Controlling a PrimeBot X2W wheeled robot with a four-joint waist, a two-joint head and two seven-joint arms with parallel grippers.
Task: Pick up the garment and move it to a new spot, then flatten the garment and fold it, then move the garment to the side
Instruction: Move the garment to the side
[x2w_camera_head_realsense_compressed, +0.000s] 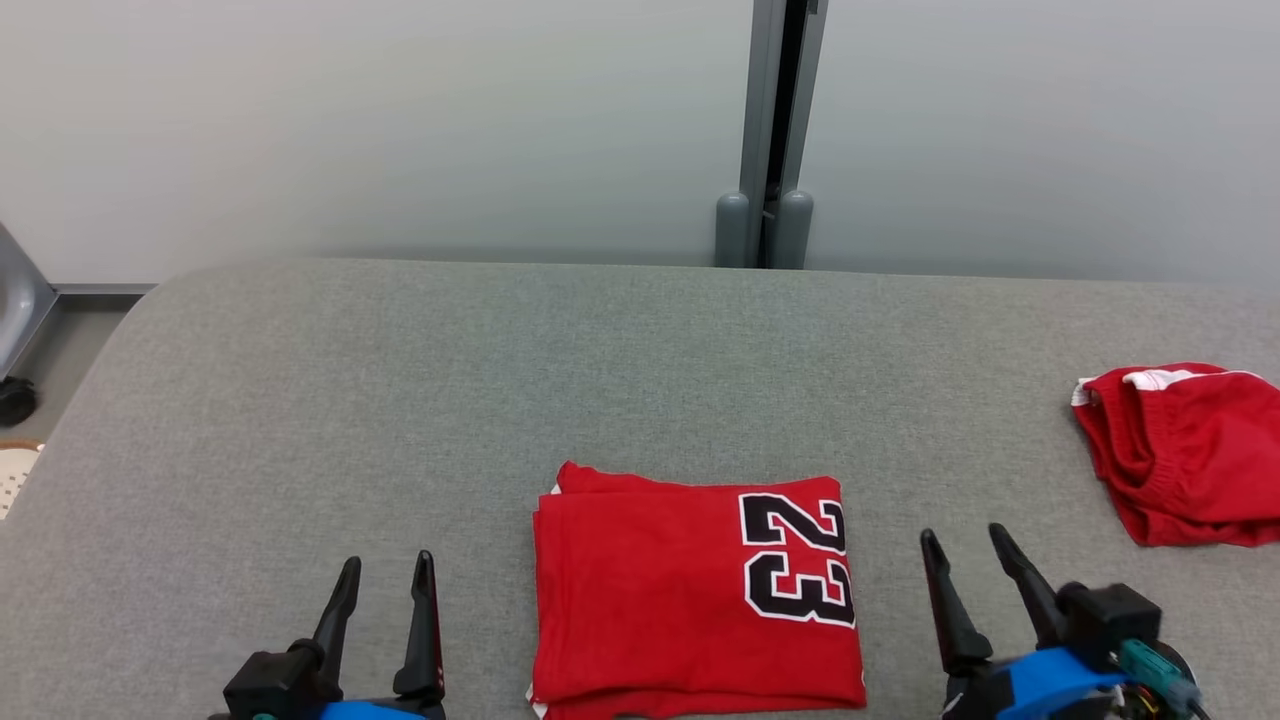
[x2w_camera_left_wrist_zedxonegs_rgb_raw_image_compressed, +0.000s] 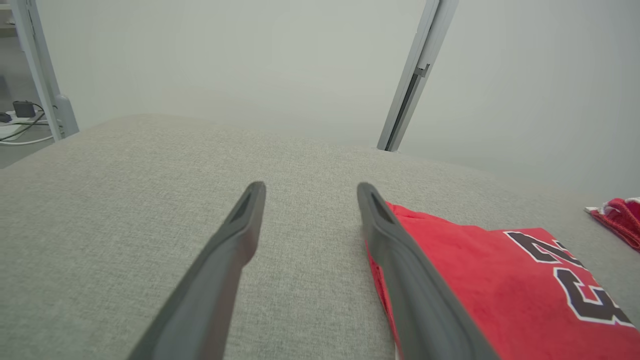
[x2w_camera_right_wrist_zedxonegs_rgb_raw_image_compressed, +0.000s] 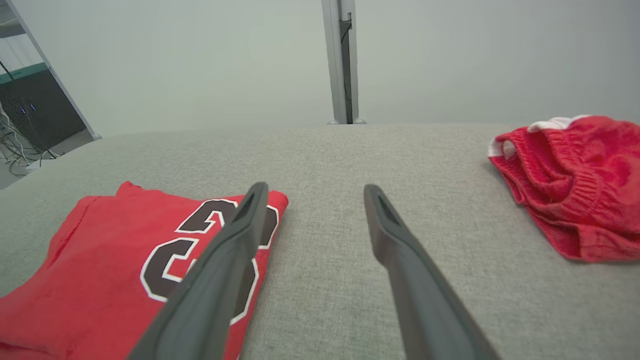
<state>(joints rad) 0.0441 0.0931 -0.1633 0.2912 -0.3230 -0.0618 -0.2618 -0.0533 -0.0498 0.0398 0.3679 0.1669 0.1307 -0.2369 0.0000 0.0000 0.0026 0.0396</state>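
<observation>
Folded red jersey (x2w_camera_head_realsense_compressed: 690, 595), 23 facing up, lies flat at the near middle of the grey bench (x2w_camera_head_realsense_compressed: 600, 360), between the 2 tools. Both are wide open and empty: left tool (x2w_camera_head_realsense_compressed: 388, 560) and right tool (x2w_camera_head_realsense_compressed: 962, 532) sit either side of the jersey, apart from it. Crumpled red shorts (x2w_camera_head_realsense_compressed: 1185, 450) lie at the bench's far right, well apart from the jersey.
</observation>
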